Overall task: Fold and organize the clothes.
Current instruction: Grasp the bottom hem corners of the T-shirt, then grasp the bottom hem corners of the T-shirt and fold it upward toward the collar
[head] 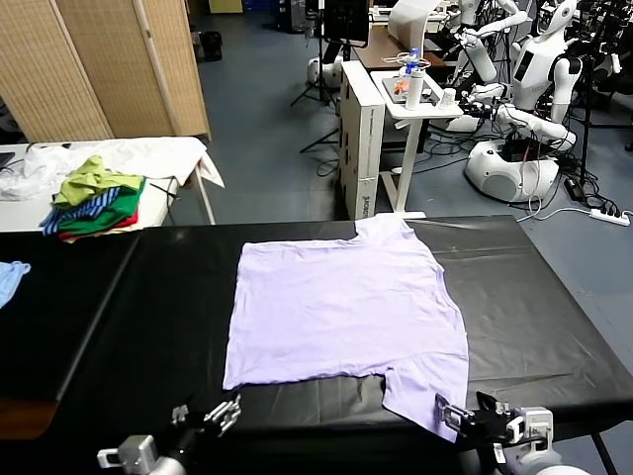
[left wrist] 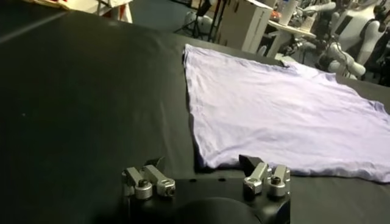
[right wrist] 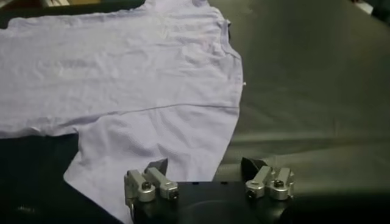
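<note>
The pale lavender T-shirt (head: 341, 312) lies spread flat on the black table (head: 119, 317), plain side up. Its long axis runs side to side across the table, from 9 o'clock to 3 o'clock in the head view: one straight edge faces 9 o'clock, and the two short sleeves sit at the 3 o'clock end, one pointing to 12 o'clock at the far edge, the other to 6 o'clock at the near edge.

The left gripper (head: 208, 416) hovers at the near table edge, just at 6 o'clock from the shirt's near left corner. In its wrist view its fingers (left wrist: 149, 181) stand apart with nothing between them, close to that corner but not touching it.

The right gripper (head: 475, 421) sits at the near edge just beside the near sleeve, toward 4 o'clock of it. Its fingers (right wrist: 149, 182) are apart and empty, one tip over the sleeve's hem; whether it touches the cloth I cannot tell.
</note>
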### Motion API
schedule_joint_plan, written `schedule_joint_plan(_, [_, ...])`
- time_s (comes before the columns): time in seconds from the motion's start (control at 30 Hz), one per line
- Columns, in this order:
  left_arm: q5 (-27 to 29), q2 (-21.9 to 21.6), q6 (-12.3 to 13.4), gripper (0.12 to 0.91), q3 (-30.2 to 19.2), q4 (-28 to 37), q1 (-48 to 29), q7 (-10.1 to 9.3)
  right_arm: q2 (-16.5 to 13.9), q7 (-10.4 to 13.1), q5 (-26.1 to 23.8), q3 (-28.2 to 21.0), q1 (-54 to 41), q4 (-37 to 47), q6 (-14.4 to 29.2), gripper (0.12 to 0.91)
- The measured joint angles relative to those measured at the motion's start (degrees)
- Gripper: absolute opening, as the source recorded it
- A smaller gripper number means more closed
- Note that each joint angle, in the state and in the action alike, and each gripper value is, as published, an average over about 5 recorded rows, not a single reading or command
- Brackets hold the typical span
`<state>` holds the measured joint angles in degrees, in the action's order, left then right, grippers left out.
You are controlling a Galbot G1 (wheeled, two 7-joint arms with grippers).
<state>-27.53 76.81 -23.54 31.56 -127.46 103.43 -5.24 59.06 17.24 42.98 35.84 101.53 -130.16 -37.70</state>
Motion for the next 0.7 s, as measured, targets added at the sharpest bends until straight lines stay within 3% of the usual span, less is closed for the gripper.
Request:
schedule_joint_plan(0.1, [0.4, 0.3, 0.1, 0.42, -0.4, 0.2, -0.1, 0.06, 0.0, 0.0, 0.0, 0.0, 0.2, -0.3, 0.0, 0.176])
schedule_joint_plan(0.17, [0.8, 0.5, 0.1, 0.287, -0.7, 0.3, -0.1, 0.1, 0.0, 0.1, 0.0, 0.1, 0.5, -0.7, 0.0, 0.155])
schedule_joint_plan(0.27, [1.2, 0.7, 0.1, 0.165, -0.9, 0.3, 0.1, 0.12, -0.2, 0.2, 0.0, 0.5, 1.2, -1.6, -0.1, 0.145])
schedule_joint_plan(0.7, [3.0, 0.1, 0.8, 0.146, 0.9, -3.0, 4.0, -0.4, -1.8, 1.6, 0.4, 2.5, 7.1, -7.3, -1.6, 0.143])
